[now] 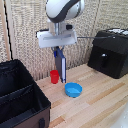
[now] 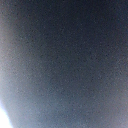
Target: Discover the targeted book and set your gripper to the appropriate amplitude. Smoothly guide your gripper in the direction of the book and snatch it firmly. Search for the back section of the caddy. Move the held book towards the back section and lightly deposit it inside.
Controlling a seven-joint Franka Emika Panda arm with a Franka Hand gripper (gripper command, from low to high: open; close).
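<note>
Item: book, thin, dark navy, hanging upright by its upper end from the pincer, clear of the table; its lower edge sits level with the red cup in the exterior view, and seems lifted off the wood, though the exact gap cannot be read. Held vertical, presumably so that it can slide edge-first into a narrow slot. Pincer: white boxy head under the arm, fingers closed onto the book's top; the wrist view shows only a dark blurred surface filling the picture, consistent with the cover pressed close to the lens. Stage, as judged: grasp and lift done, carry to the caddy pending. Caddy: large black soft-sided box at the exterior view's lower left, well apart from the book, open at the top, a divider crossing it to form at least two compartments; what shows of the interiors is dark and seemingly bare, contents otherwise not determinable. Which compartment counts as the back one cannot be settled from this angle. Red cup: upright, just beside the book toward the exterior view's left; inside not visible. Blue bowl: below and right of the book, apparently holding nothing. Black hard box: at the exterior view's right, closed.
</note>
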